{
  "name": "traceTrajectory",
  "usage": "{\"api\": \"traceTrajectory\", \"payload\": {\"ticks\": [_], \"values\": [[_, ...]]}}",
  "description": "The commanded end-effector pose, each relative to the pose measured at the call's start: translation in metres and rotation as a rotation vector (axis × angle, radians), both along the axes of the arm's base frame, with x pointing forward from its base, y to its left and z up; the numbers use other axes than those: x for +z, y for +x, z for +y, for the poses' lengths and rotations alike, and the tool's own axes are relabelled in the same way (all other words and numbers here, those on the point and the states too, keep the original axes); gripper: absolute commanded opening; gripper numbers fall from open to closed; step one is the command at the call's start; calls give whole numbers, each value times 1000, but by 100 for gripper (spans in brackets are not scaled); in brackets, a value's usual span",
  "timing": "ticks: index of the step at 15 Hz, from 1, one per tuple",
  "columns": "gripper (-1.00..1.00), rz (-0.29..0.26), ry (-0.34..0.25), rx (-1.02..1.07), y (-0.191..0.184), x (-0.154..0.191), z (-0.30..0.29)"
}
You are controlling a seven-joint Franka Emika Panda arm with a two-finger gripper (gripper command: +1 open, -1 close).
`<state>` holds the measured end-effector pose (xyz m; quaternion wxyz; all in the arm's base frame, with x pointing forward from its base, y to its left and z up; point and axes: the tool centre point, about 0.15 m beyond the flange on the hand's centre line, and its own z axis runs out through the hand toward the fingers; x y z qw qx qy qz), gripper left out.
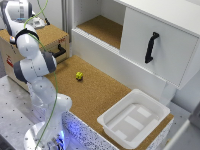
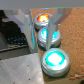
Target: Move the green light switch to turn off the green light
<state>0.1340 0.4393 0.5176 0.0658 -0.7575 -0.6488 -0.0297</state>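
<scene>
Green light [image 2: 55, 59] glows bright, so the task is not yet done
Nearest the wrist camera it is lit, then a second teal lamp [image 2: 49, 34], then an orange one [image 2: 42, 19]; gripper [image 2: 42, 30] fingers are spread, holding nothing; no switch is visible

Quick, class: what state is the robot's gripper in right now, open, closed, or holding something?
Gripper: open, holding nothing; its fingers stand apart above the lit buttons.
</scene>
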Motion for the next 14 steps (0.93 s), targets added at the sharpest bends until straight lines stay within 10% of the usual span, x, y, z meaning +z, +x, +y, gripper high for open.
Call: {"api": "traceTrajectory", "payload": {"ticks": [1, 11, 14], "values": [[-100, 40, 40, 1, 13, -33, 7], [-100, 158, -79, 9, 28, -100, 28], [-100, 90, -19, 22, 4, -56, 19]]}}
